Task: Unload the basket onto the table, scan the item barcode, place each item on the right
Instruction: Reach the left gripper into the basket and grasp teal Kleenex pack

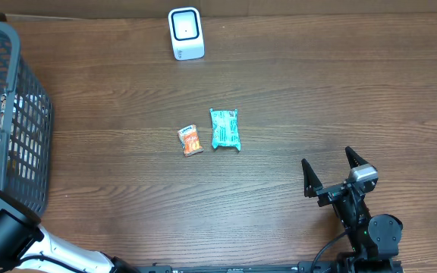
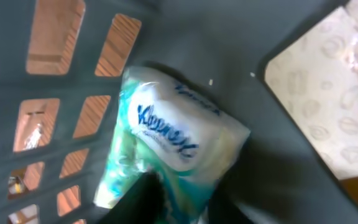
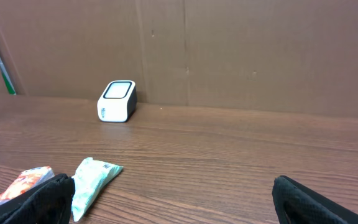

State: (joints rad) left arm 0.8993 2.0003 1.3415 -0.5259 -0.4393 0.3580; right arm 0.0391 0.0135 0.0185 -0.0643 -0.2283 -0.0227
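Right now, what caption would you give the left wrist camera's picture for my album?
Left pincer straddling a Kleenex tissue pack lying inside the grey basket.

Desk point(image 1: 294, 98): brown wood grain, smooth, low sheen. Basket point(image 1: 21, 129): grey plastic lattice, matt. Tissue pack point(image 2: 173, 143): glossy printed plastic film. Scanner point(image 1: 185, 33): smooth white plastic housing, pale face with a dark outline. Teal packet point(image 1: 224, 129) and orange packet point(image 1: 190, 140): crinkled film. Back wall point(image 3: 260, 50): matt brown cardboard.
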